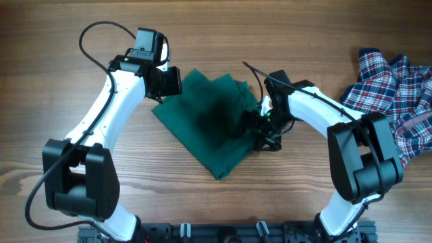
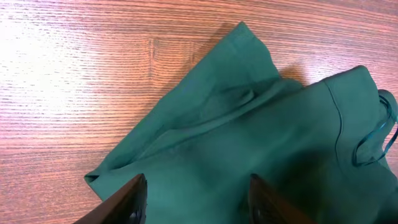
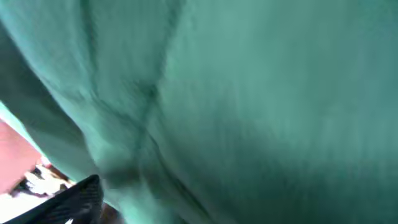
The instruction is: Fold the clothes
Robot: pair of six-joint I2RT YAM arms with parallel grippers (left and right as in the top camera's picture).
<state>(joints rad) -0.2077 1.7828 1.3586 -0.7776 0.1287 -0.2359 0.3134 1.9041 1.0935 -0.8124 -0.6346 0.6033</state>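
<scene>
The dark green garment [image 1: 209,125] of the clothes lies folded in a rough four-sided shape at mid-table. Its thin cord loop [image 2: 376,134] shows at the right of the left wrist view. My left gripper [image 1: 166,81] hovers at the garment's upper left edge. Its fingers [image 2: 138,190] stand apart over the green cloth [image 2: 249,124], pinching nothing. My right gripper [image 1: 260,129] sits at the garment's right edge. Green cloth [image 3: 249,93] fills the right wrist view. One dark finger [image 3: 78,198] stands far out at lower left; the other is hidden.
A navy, red and white plaid garment [image 1: 398,94] lies crumpled at the table's right edge. Bare wooden tabletop [image 1: 223,34] surrounds the green garment. A black frame [image 1: 223,233] runs along the table's front edge between the arm bases.
</scene>
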